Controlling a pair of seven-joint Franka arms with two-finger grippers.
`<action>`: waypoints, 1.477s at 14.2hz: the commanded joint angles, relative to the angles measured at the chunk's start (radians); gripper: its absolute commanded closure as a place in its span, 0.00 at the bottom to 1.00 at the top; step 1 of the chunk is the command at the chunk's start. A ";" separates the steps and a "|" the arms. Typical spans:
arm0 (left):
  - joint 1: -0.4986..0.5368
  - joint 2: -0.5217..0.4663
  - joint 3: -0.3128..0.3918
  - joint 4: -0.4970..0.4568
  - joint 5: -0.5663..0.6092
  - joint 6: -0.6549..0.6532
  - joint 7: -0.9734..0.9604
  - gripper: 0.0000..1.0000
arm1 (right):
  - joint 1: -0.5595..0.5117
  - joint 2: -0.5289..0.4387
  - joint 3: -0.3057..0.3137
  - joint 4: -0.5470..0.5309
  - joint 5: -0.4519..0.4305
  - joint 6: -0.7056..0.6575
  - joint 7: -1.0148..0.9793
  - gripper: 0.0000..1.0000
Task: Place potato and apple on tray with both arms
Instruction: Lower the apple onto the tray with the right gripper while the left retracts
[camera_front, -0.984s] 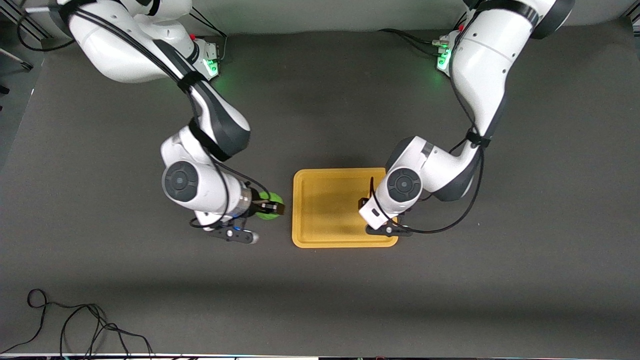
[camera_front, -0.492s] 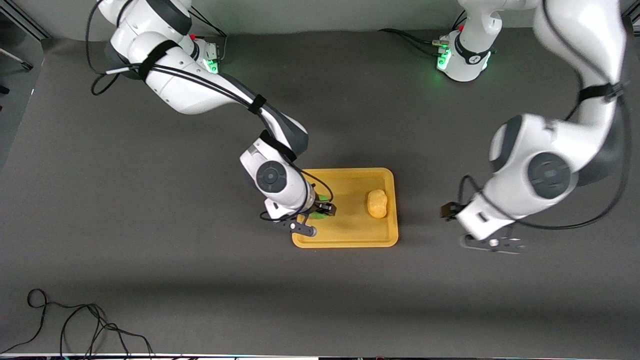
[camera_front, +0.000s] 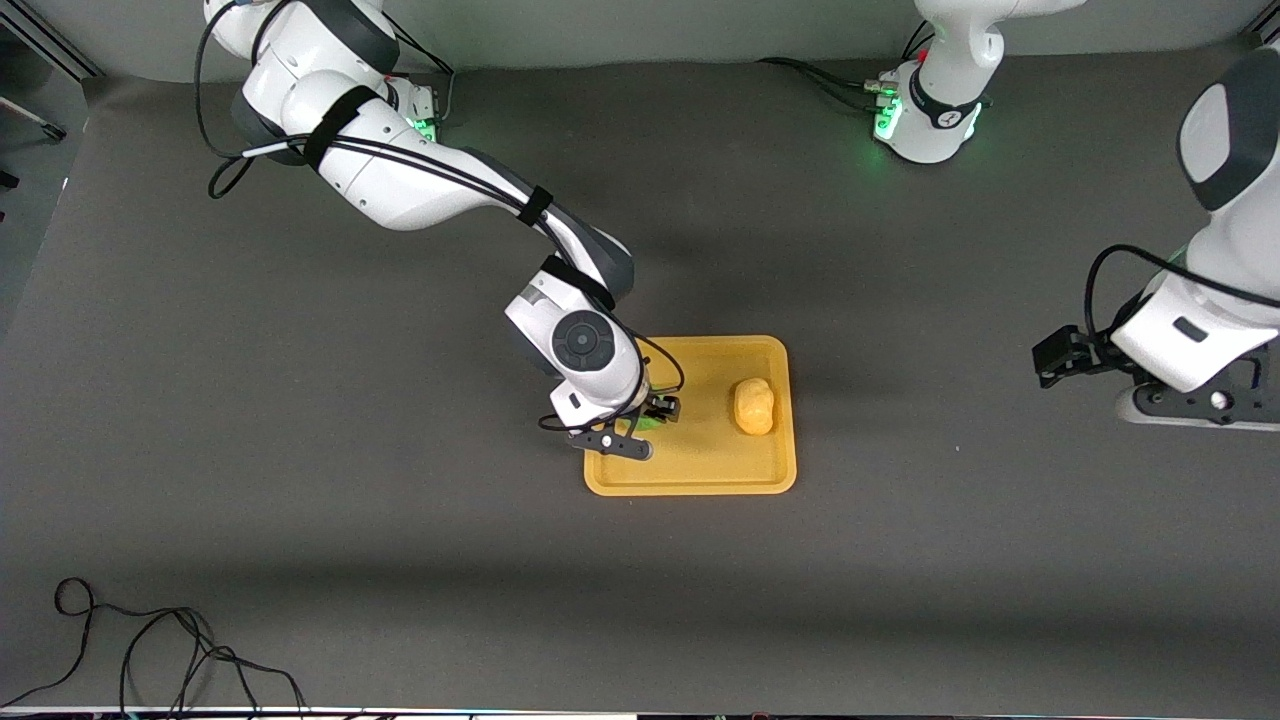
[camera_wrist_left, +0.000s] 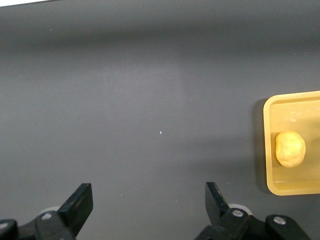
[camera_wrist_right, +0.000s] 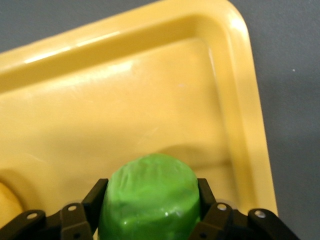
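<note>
The yellow-orange tray lies mid-table. The potato rests in it at the left arm's end, free of any gripper. My right gripper is low over the tray's other end, shut on the green apple; its fingers press both sides. In the front view the wrist hides most of the apple. My left gripper is open and empty above bare table, well off the tray toward the left arm's end. Its wrist view shows spread fingers, the tray and the potato.
A black cable lies coiled on the table near the front camera at the right arm's end. The arm bases stand along the table's edge farthest from the front camera. Dark mat surrounds the tray.
My right arm carried the apple from the table beside the tray to over the tray. My left gripper let go of the potato on the tray and drew away toward its own end.
</note>
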 joint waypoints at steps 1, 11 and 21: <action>0.052 -0.053 -0.008 -0.020 -0.039 -0.042 0.043 0.00 | 0.007 0.025 0.005 0.009 -0.029 -0.019 0.034 0.76; -0.108 -0.097 0.212 -0.020 -0.062 -0.070 0.099 0.00 | 0.012 0.059 0.010 0.027 -0.029 0.079 0.083 0.75; -0.267 -0.113 0.369 -0.028 -0.067 -0.087 0.116 0.00 | -0.146 -0.132 0.122 0.032 0.001 -0.181 0.021 0.00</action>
